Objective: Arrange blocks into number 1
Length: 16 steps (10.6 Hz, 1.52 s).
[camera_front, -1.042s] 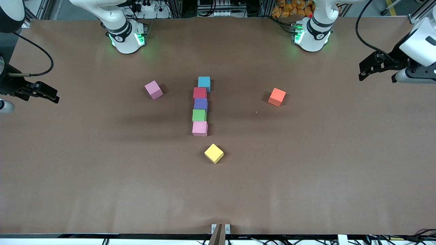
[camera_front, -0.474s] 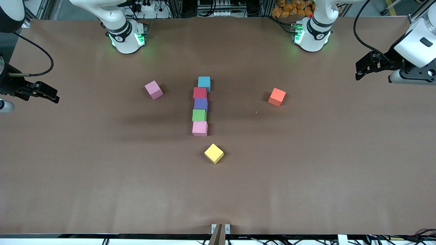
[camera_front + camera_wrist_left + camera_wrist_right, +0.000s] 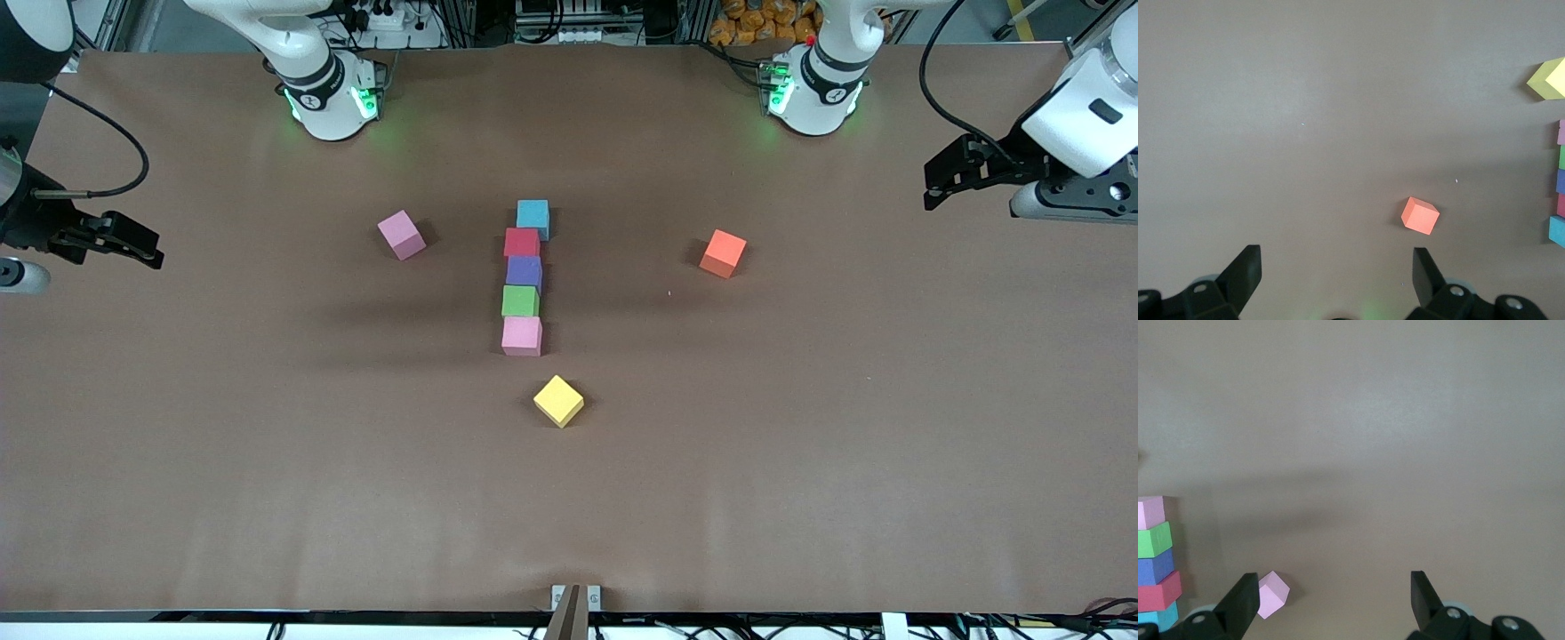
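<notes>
Front view: blocks (image 3: 522, 286) lined mid-table (image 3: 800, 444), margins bare; left gripper (image 3: 933, 182) and right gripper (image 3: 147, 249) hover, fingers spread, over opposite end edges.

In the left wrist view the picture's edge cut off the yellow block (image 3: 1550, 79) and left only slivers of the column's pink (image 3: 1561, 132), green (image 3: 1561, 157), purple (image 3: 1560, 181), red (image 3: 1561, 205) and blue (image 3: 1557, 231) blocks, well off to one side of the spread jaws. The right wrist view cropped the blue block (image 3: 1157, 617) beside its jaws.

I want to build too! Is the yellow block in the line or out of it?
Out. The yellow block sits alone, turned cornerwise, apart from the pink block ending the line.
</notes>
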Each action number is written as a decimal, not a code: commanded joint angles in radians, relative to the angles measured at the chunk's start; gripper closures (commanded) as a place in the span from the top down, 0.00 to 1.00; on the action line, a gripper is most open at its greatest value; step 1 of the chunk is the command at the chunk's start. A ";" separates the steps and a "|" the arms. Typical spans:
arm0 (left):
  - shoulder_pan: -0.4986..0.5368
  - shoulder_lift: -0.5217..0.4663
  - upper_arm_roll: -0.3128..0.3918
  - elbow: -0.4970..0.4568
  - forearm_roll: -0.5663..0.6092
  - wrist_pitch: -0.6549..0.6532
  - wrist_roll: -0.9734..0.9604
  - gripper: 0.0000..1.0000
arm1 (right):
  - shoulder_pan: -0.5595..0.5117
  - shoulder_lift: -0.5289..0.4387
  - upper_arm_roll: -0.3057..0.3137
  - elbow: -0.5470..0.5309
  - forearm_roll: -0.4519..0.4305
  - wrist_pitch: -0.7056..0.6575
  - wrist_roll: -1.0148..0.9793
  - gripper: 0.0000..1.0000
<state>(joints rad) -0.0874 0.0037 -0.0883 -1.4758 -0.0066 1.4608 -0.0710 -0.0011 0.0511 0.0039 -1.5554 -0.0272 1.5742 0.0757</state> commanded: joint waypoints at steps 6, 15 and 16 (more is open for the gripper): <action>0.001 0.012 -0.002 0.022 -0.012 -0.017 0.023 1.00 | -0.025 -0.011 0.022 0.006 0.010 -0.020 0.007 1.00; 0.001 0.019 -0.001 0.023 0.008 -0.013 0.023 1.00 | -0.025 -0.011 0.022 0.006 0.010 -0.020 0.007 1.00; 0.001 0.019 -0.001 0.023 0.008 -0.010 0.023 1.00 | -0.025 -0.010 0.022 0.006 0.010 -0.020 0.006 1.00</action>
<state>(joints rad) -0.0872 0.0133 -0.0888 -1.4757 -0.0066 1.4611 -0.0710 -0.0059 0.0510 0.0079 -1.5554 -0.0272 1.5691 0.0757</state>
